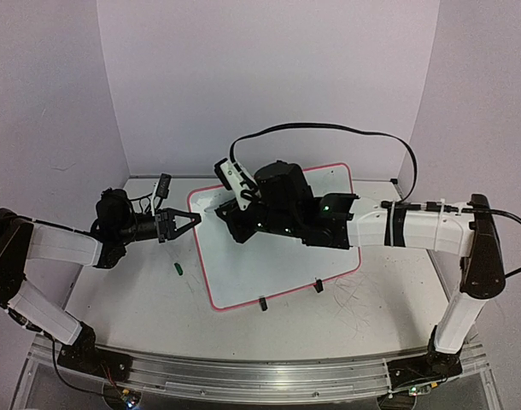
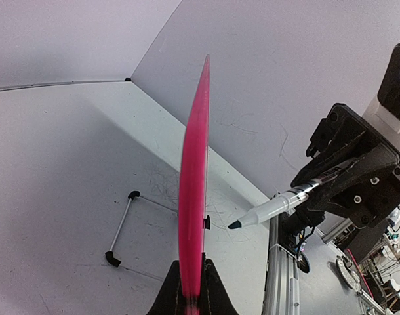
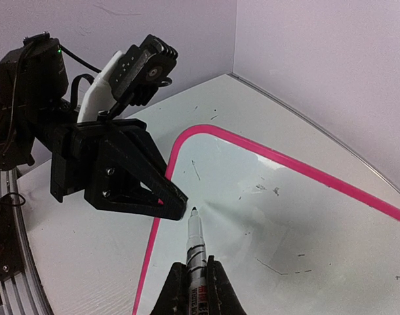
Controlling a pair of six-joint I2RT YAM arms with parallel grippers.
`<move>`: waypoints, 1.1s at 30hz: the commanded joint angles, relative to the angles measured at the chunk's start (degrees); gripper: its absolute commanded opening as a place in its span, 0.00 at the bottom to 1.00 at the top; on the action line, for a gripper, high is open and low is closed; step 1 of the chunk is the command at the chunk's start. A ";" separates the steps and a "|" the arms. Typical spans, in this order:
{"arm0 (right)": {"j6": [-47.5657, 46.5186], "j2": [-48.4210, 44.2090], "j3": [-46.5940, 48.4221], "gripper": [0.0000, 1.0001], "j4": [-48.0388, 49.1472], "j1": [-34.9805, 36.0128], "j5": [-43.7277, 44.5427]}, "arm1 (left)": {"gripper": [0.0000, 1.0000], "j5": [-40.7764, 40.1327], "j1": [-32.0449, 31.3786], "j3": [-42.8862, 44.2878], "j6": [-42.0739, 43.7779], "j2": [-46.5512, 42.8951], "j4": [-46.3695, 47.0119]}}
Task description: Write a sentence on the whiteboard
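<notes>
Over on the left, the left pincer (image 1: pixel 195 219) is closed tight on the left rim of the whiteboard (image 1: pixel 278 260). Its own wrist view shows that pink rim edge-on between the fingers. Only the overhead view shows a small green piece (image 1: pixel 179 267) lying on the tabletop (image 1: pixel 124 299) near that pincer. The whiteboard stands propped up mid-tabletop, with two black clips (image 1: pixel 263 303) on its near edge. The right pincer (image 3: pixel 193 282) reaches over the board and is clamped on a marker (image 3: pixel 197 249). The tip sits by the board's left corner, and I cannot tell whether it touches.
</notes>
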 commanded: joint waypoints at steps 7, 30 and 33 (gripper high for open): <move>0.03 1.96 3.82 0.00 2.78 0.35 2.13 | 0.00 0.20 -0.49 0.95 4.43 -0.44 -1.75; 1.28 2.66 3.23 0.00 2.78 0.36 5.43 | 0.00 0.48 -0.52 1.25 4.61 -0.63 -2.05; 1.62 2.66 2.98 0.00 2.75 0.31 5.39 | 0.00 0.50 -0.48 1.30 4.61 -0.70 -2.10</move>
